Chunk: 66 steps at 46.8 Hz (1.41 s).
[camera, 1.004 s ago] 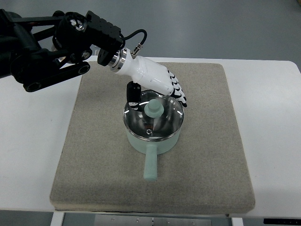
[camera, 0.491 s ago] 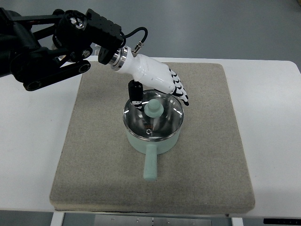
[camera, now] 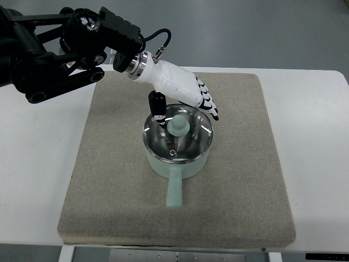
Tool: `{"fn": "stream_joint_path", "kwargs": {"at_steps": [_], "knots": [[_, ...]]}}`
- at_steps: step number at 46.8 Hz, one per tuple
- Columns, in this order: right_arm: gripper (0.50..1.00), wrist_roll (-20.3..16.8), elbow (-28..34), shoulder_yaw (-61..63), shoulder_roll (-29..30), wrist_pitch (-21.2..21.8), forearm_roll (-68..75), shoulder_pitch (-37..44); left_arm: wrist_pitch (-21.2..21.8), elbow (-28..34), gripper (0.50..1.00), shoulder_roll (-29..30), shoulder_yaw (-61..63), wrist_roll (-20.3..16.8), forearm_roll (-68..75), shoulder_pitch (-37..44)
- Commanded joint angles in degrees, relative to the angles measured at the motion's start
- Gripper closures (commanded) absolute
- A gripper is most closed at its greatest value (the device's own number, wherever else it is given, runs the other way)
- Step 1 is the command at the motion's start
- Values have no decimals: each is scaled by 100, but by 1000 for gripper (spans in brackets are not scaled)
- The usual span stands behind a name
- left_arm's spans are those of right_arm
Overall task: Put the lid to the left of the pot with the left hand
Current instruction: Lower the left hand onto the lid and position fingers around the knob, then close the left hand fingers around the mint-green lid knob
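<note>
one left hand (camera: 182,93) above lid (camera: 178,136), pot (camera: 177,158), mat (camera: 109,180)

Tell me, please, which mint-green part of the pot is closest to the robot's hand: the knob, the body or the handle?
The knob on the lid; the left hand hovers beside it, while the handle points away toward the mat's near edge.

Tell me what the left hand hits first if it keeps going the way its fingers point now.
Probably the glass lid on the mint green pot. The left hand slants down and right over the lid's far rim, fingers spread, thumb near the knob. Height is unclear from above.
</note>
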Motion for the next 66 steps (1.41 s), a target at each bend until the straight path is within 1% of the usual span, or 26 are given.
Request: {"fn": "stream_joint_path", "kwargs": {"at_steps": [1, 9, 17, 19, 22, 24, 27, 29, 32, 42, 57, 62, 64, 66], "knots": [[579, 0, 0, -2, 0, 0, -1, 0, -9, 0, 510, 1, 8, 0, 6, -1], [579, 0, 0, -2, 0, 0, -1, 0, -9, 0, 512, 0, 8, 0, 32, -1], [579, 0, 0, -2, 0, 0, 8, 0, -9, -8, 534, 9, 16, 0, 32, -1], [579, 0, 0, 6, 0, 0, -1, 0, -9, -8, 561, 1, 16, 0, 41, -1], [579, 0, 0, -2, 0, 0, 8, 0, -9, -8, 574, 18, 16, 0, 41, -18], [579, 0, 0, -2, 0, 0, 8, 0, -9, -8, 598, 18, 16, 0, 50, -18], [579, 0, 0, 6, 0, 0, 8, 0, -9, -8, 606, 18, 16, 0, 50, -18], [579, 0, 0, -2, 0, 0, -1, -9, -9, -8, 643, 18, 8, 0, 50, -18], [579, 0, 0, -2, 0, 0, -1, 0, -9, -8, 660, 18, 8, 0, 50, -27], [579, 0, 0, 7, 0, 0, -1, -9, -9, -26, 664, 18, 8, 0, 41, -36], [579, 0, 0, -2, 0, 0, 8, 0, -44, -61, 654, 53, 25, 0, 41, -71], [579, 0, 0, -2, 0, 0, -1, 0, -44, -61, 658, 53, 43, 0, 41, -62], [579, 0, 0, -2, 0, 0, -1, 0, -44, -61, 675, 53, 43, 0, 41, -62], [579, 0, 0, -2, 0, 0, 8, -9, -44, -61, 724, 45, 43, 0, 50, -62]]}}
